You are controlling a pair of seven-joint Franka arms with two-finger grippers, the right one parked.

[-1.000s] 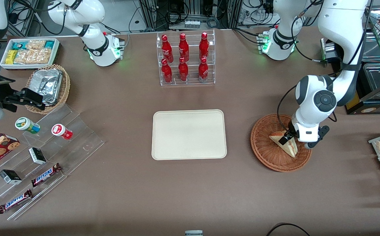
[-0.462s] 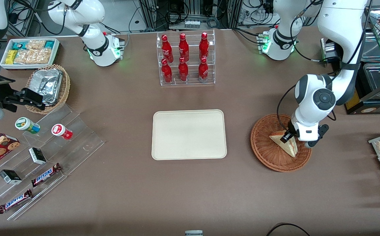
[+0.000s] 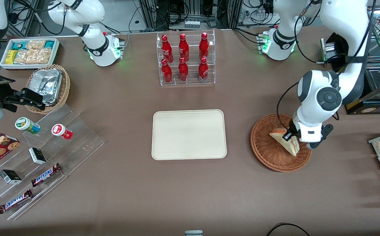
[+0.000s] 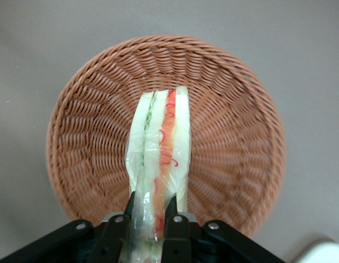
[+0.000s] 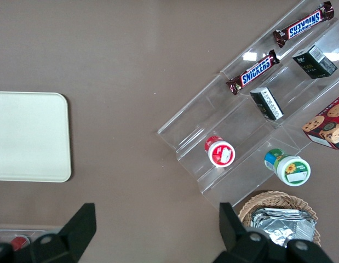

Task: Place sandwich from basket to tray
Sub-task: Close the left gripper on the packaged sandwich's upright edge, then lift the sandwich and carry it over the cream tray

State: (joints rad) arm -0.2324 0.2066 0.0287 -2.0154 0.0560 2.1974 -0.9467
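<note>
Now, fingers: I am seeing the gripper (image 4: 151,211) pinching the sandwich (image 4: 159,148) narrowly.
Sandwich: it is hanging over the basket (image 4: 235,142).
Handling: I am judging it soft, wrapped, slippery; squeezing gently.

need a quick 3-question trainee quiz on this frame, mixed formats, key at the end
1. True or false: the gripper is shut on the sandwich.
2. The sandwich is now: A) flat on the tray B) held over the basket C) on the bare table.
3. Fill in: the tray lies nearer the ___ arm's end of the table than the basket does.

Key: 1 true; 2 B; 3 parked.
</note>
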